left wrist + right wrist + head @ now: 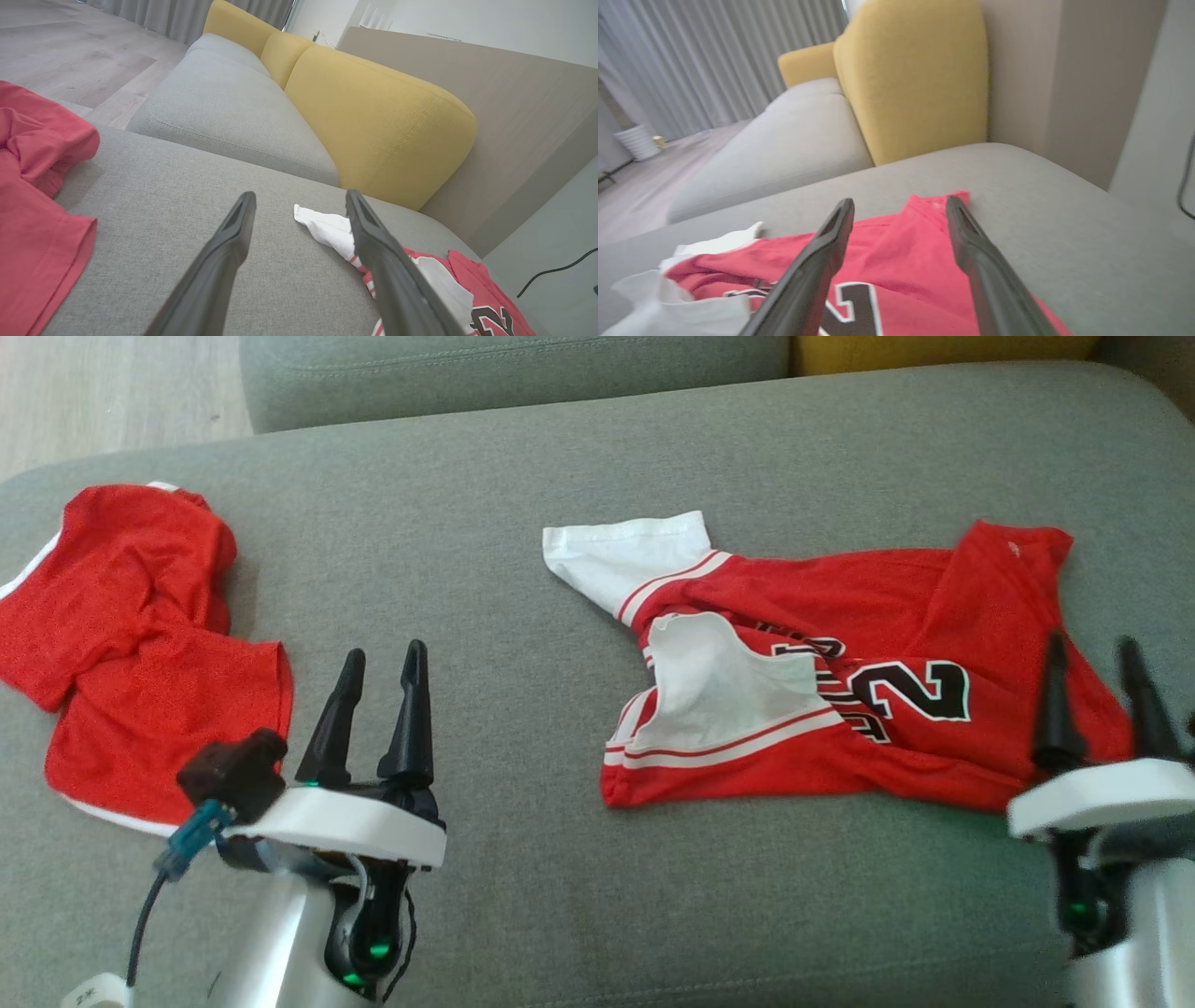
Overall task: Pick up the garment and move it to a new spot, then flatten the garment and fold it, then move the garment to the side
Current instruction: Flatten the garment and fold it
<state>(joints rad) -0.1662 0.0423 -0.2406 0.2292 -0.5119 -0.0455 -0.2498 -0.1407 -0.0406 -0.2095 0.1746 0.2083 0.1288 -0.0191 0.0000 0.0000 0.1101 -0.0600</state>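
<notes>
stage: early, judged | jersey [840,709]: rumpled on grey cushion [523,896], right of centre, unflattened, unfolded | right gripper [1091,644]: fingers apart over its right end, empty | left gripper [385,651]: apart, empty, beside red shorts [140,644]

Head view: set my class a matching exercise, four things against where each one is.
1 numbered jersey
2 plain red garment
3 left gripper
4 right gripper

a far left of the grey cushion, crumpled
b at the jersey's right end
c right of centre, white sleeves
d between the two garments

Pairs: 1-c, 2-a, 3-d, 4-b
</notes>
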